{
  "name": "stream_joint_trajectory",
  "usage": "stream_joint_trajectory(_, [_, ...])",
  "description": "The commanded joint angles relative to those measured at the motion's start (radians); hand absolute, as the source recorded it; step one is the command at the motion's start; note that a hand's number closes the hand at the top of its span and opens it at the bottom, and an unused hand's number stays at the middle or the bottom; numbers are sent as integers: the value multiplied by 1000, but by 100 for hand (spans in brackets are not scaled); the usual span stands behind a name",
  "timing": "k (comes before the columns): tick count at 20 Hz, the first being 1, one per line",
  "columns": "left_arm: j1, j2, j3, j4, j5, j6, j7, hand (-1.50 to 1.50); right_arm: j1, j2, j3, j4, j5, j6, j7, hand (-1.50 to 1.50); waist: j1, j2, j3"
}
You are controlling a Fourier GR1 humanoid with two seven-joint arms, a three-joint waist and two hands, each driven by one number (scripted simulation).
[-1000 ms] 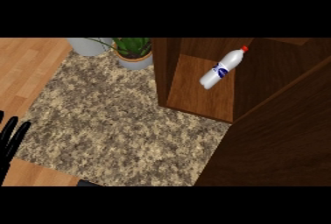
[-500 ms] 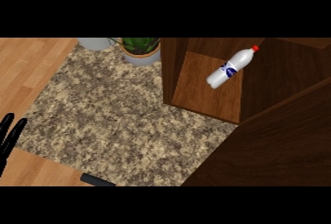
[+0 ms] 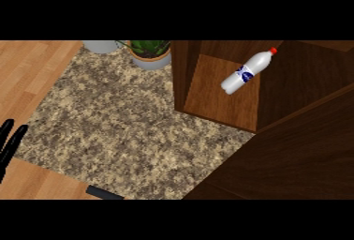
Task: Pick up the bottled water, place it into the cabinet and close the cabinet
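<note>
we see the bottled water (image 3: 247, 71) lying tilted on the wooden shelf inside the cabinet (image 3: 221, 101), up at about one o'clock, its red cap pointing toward the upper right and its blue label facing us. nothing is holding it. our left hand (image 3: 10, 139) shows only as straight black fingers at the nine o'clock edge, open and resting, with nothing in it. our right hand shows nowhere in the view, so we say nothing of its state. a dark wooden panel, which we take to be the cabinet door (image 3: 297, 159), fills the five o'clock corner and stands swung out over the speckled rug (image 3: 124, 126). a potted plant (image 3: 151, 52) sits at twelve o'clock, just left of the cabinet. we judge the placing done and the closing in hand: the next move calls for a hand to reach the door's outer face and push it round toward the shelf.
</note>
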Motion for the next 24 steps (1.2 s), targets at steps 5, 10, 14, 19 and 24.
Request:
stream_joint_trajectory(5, [-2, -2, -5, 28, 8, -13, 9, -150, -210, 85, -23, 136, 23, -70, 179, 150, -8, -8, 1])
stream_joint_trajectory(10, [4, 2, 5, 35, 7, -17, 7, -150, -348, 145, -63, 271, 7, -103, 269, 150, 3, -17, 5])
stream_joint_trajectory(14, [-9, 16, 22, 35, 26, -22, 18, -150, -474, 215, -86, 390, -8, -134, 332, 150, -4, -19, 10])
stream_joint_trajectory(19, [-2, -1, 16, 67, 22, -33, 8, -150, -648, 325, -134, 557, -30, -190, 395, 150, -30, -25, 12])
stream_joint_trajectory(24, [3, -6, 24, 76, 26, -32, 4, -150, -863, 400, -235, 733, 66, -361, 410, 150, -55, -33, 17])
